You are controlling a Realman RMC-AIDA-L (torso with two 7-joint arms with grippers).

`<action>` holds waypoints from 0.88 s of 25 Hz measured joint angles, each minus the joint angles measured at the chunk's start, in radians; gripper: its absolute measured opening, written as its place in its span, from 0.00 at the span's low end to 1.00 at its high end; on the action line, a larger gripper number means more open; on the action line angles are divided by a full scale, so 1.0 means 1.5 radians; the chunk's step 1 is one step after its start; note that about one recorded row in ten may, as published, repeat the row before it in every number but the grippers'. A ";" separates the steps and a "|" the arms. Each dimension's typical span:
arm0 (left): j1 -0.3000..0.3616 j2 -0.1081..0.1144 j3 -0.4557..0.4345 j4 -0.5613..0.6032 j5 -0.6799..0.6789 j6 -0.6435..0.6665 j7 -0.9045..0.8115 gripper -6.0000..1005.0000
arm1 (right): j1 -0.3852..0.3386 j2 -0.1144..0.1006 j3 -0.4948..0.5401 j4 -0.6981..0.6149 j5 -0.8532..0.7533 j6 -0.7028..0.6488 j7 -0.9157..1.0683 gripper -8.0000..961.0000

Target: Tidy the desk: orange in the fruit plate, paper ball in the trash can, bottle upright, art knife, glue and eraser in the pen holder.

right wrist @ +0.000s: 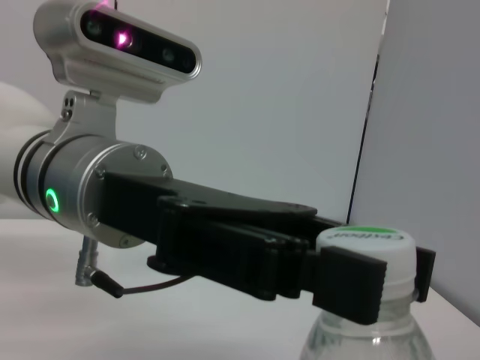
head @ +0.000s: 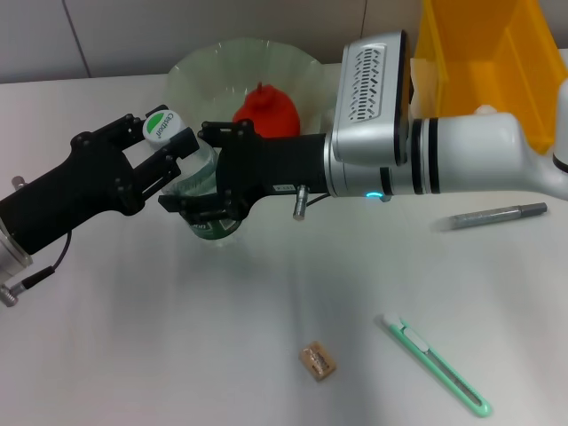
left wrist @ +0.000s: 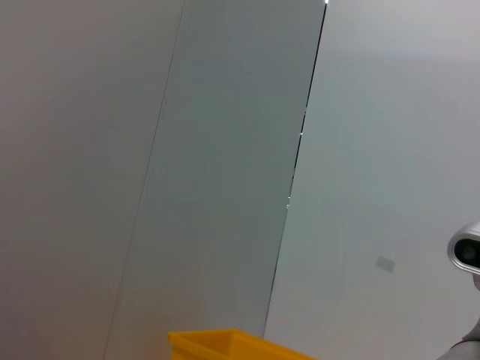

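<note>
Altogether — one bottle (head: 206,191), two grippers (head: 177,146) (head: 209,173)

You can't see most of the bottle (head: 206,191): the right tool (head: 197,182) and left tool (head: 169,146) cover its body and neck. Behind the right tool's wrist, the yellow bin (head: 484,62) is cut off by the frame edge.

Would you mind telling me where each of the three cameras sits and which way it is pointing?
Head view: on the head, looking down at both grippers, left gripper and right gripper, on the bottle.
Left wrist view: tilted up at the wall, catching a yellow bin.
Right wrist view: level, facing the left gripper at the bottle cap.
Shared: bottle, left gripper.
</note>
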 joint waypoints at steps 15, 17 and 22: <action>0.000 0.000 0.000 0.009 0.002 -0.009 -0.008 0.46 | -0.011 0.000 -0.001 0.004 0.035 0.000 -0.018 0.79; -0.002 0.000 -0.001 0.010 -0.001 -0.009 -0.008 0.46 | -0.012 0.000 -0.002 0.005 0.035 0.004 -0.019 0.77; -0.003 0.000 -0.001 0.010 -0.002 -0.009 -0.008 0.42 | -0.014 0.000 -0.002 0.006 0.035 0.006 -0.021 0.71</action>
